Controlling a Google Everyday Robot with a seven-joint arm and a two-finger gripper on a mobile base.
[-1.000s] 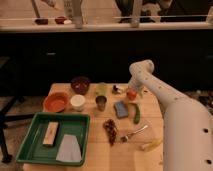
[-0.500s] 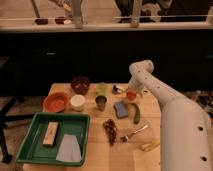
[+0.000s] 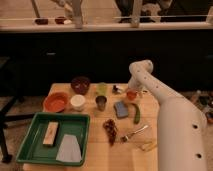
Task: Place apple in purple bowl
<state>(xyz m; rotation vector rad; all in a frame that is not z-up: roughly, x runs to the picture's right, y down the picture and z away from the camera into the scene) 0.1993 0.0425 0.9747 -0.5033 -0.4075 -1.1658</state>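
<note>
1. One camera view only, looking up the table (image 3: 100, 161) from its near end. The apple (image 3: 132, 95) sits at about 2 o'clock from the table's middle. A blue sponge (image 3: 120, 109) lies just beside it at its 7 o'clock.
2. From the apple, the purple bowl (image 3: 80, 84) stands off toward 9 o'clock, well apart. A green cup (image 3: 102, 88) stands between the two. Nothing shows inside the bowl from here.
3. To my eye the apple is small, firm and light. It is also round and smooth-skinned, so it could roll or slip out of a poor hold. I'd take it from above, across its widest middle.
4. The gripper (image 3: 130, 89), at the end of the white arm (image 3: 150, 85), hangs right over the apple at its 12 o'clock. It is so close that I can't say whether it touches the fruit. I cannot tell whether it is released or clenched on the apple.
</note>
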